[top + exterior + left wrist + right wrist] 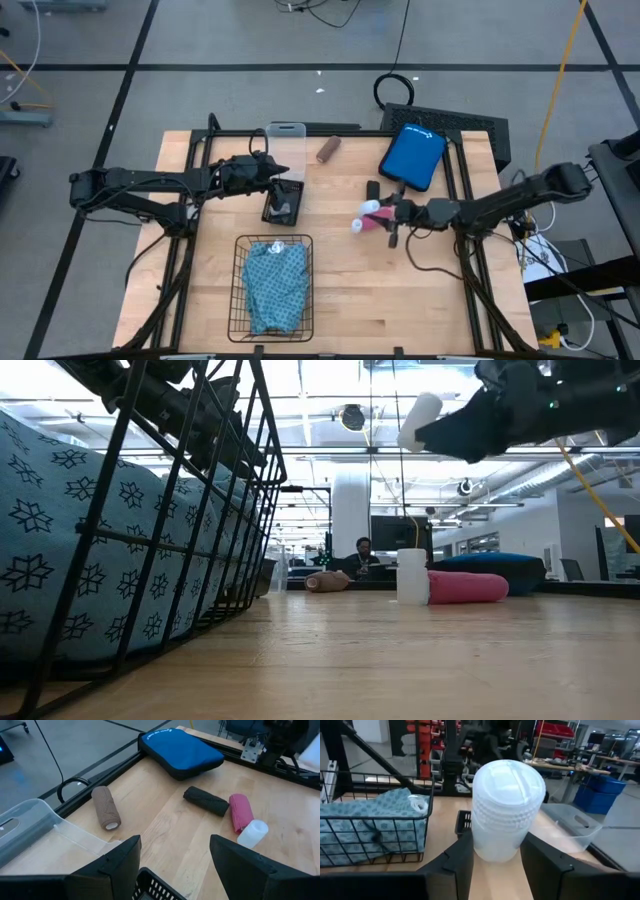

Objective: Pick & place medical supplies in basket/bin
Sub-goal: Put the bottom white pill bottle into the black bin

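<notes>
Wooden bench (350, 300) carries everything. Black wire-mesh basket (272, 287) sits at near edge, left of centre, w/ folded teal patterned cloth (275, 283) lying inside; a small white item (418, 803) rests on the cloth in right wrist view. Blue zip pouch (413, 156) lies at far right, clear plastic box (286, 134) at far centre-left, small black tray (283, 202) just in front of it.

Left hand (283, 172) hovers over the black tray, fingers (112, 865) spread apart, nothing between them. Right hand (383, 211) is right of centre, raised off the bench in low view, fingers (455, 862) closed on a white-capped vial (506, 810) held upright.

Brown roll (328, 150) lies alone near far edge, between box and pouch. Pink roll (240, 811) lies on its side below right hand, a second white vial (252, 833) touching its end. Small black block (206, 800) is just beside pink roll, pouch side.
</notes>
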`<state>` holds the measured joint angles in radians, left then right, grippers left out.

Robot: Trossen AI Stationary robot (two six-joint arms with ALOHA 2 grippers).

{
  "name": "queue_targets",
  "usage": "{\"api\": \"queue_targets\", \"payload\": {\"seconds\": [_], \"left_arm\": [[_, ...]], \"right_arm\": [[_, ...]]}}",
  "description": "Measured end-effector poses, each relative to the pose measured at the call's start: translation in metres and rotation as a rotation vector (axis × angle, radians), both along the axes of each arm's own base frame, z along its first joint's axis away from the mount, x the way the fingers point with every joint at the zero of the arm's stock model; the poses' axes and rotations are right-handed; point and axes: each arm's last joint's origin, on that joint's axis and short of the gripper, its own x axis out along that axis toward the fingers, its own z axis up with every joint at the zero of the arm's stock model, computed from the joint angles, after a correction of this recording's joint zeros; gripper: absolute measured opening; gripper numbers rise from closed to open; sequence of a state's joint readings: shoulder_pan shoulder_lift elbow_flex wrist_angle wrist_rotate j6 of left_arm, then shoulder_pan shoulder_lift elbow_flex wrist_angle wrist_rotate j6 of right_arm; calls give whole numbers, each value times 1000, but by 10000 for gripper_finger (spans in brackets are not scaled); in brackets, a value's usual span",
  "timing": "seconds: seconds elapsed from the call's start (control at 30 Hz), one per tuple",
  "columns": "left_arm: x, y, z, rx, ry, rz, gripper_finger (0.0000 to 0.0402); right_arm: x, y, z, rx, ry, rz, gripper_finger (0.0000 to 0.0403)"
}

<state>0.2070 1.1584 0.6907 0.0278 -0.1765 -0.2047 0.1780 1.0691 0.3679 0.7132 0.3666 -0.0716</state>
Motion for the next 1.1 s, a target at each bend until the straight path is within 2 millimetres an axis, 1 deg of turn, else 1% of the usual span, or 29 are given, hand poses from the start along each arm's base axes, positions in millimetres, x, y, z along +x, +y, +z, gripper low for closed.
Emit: {"api": "queue_targets", "payload": {"seconds": [0.2,0.37,0.67,0.9,1.1], "left_arm": [[0,0,0,10,5,-5,246],[0,0,0,7,3,-4,246],[0,0,0,-47,-19,22,246],[0,0,1,-62,-34,30,246],[1,0,2,-93,-62,41,246]], "right_arm": [[-16,-5,17,-2,-47,-12,136],[-27,-6,25,-3,-58,-11,136],[-46,-10,17,205,51,-32,136],[-50,-10,9,271,135,-46,136],[-47,-8,10,295,126,21,136]]}}
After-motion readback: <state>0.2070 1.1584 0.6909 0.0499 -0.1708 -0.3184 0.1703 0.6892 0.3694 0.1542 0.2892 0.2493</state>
